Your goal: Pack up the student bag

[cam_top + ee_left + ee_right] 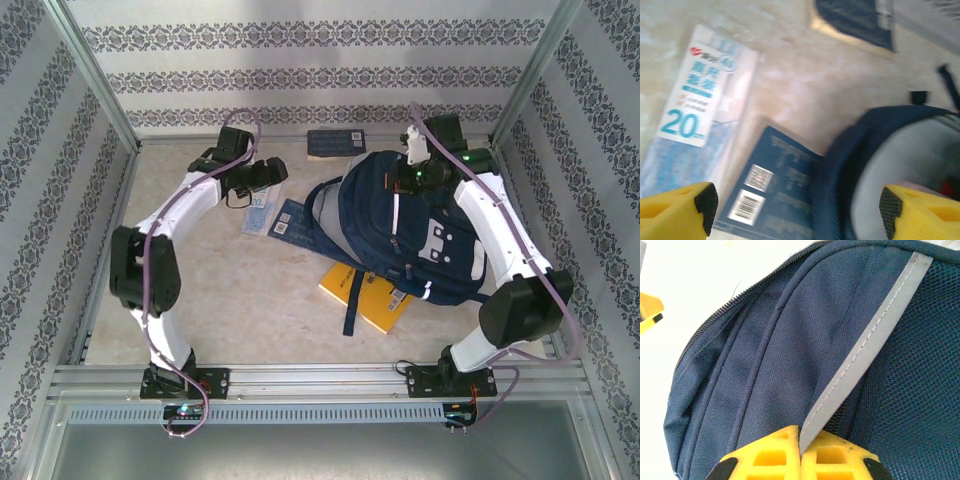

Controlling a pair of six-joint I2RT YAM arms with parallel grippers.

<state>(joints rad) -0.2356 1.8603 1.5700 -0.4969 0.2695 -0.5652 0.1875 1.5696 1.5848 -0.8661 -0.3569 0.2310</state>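
The navy student bag [400,225] lies right of centre with its opening facing left. My right gripper [420,176] sits on the bag's top end. In the right wrist view this gripper [800,452] is shut on the bag's [760,365] grey reflective stripe [875,335]. My left gripper [262,180] hovers left of the bag; in its own view it [797,205] stands open above a dark blue book [780,190] that lies flat against the rim of the bag [850,165]. Grey lining [910,155] shows inside the opening.
A clear ruler pack [695,110] lies left of the dark blue book [290,220]. A yellow notebook [365,295] pokes out from under the bag's near side. Another dark book [335,142] lies at the back wall. Metal frame posts and patterned walls enclose the table.
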